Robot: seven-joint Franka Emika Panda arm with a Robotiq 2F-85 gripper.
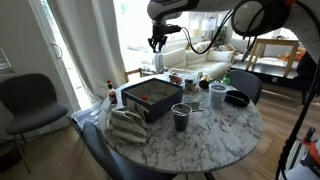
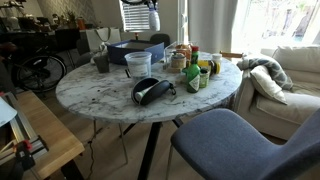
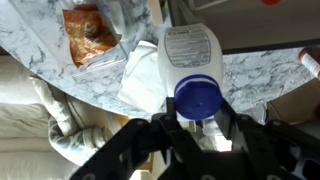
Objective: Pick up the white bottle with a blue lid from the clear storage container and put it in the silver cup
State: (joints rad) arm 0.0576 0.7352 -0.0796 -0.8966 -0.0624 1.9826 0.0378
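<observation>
My gripper (image 3: 197,118) is shut on the white bottle (image 3: 188,55), gripping it by its blue lid (image 3: 197,97). In both exterior views the gripper (image 1: 157,42) (image 2: 152,6) hangs high above the round marble table, over its far side. The blue storage container (image 1: 150,97) (image 2: 128,50) stands on the table below, with dark sides and reddish contents. The silver cup (image 1: 218,95) (image 2: 138,64) stands upright on the table beside the container. The bottle can be made out in the exterior views.
A darker grey cup (image 1: 181,116) (image 2: 101,62), an open black case (image 1: 237,98) (image 2: 150,90), a striped folded cloth (image 1: 128,125), a red-label bottle (image 1: 110,92) and a cluster of small bottles (image 2: 195,70) stand on the marble table (image 1: 200,140). Chairs (image 2: 235,140) surround it.
</observation>
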